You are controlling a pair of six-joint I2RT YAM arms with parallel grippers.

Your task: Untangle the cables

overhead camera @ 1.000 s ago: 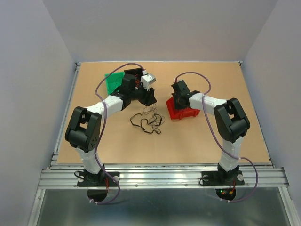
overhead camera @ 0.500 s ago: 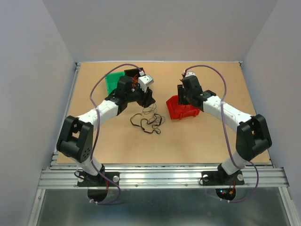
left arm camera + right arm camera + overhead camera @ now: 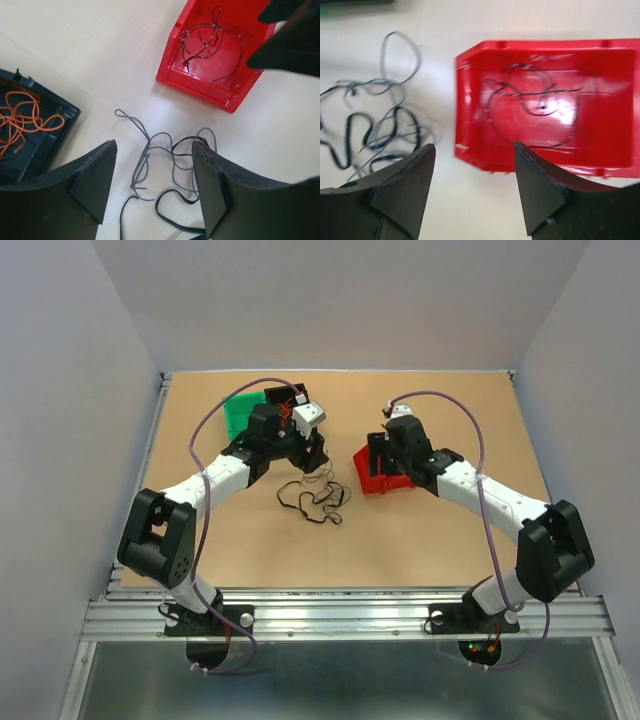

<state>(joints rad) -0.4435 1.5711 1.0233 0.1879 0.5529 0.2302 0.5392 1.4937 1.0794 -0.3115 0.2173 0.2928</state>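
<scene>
A loose tangle of thin grey and black cables (image 3: 315, 500) lies on the tabletop in the middle. My left gripper (image 3: 308, 458) hovers just behind it, open; the tangle (image 3: 167, 162) shows between its fingers (image 3: 95, 175), nothing gripped. A thin black cable (image 3: 205, 42) lies coiled in the red bin (image 3: 200, 85). Orange cables (image 3: 25, 120) fill a dark bin (image 3: 55, 145). My right gripper (image 3: 378, 452) hangs over the red bin (image 3: 372, 480), open and empty. Its wrist view shows the black cable (image 3: 535, 100) inside the red bin (image 3: 465, 100) and the tangle (image 3: 370, 130) to the left.
A green bin (image 3: 238, 416) stands at the back left beside the dark bin (image 3: 285, 395). The right arm's dark wrist (image 3: 295, 35) shows at the top right of the left wrist view. Grey walls enclose the table on three sides.
The right gripper has gone from shut to open over the red bin and its arm has lifted. The left jaws have spread wider and that arm drawn slightly back and up.
</scene>
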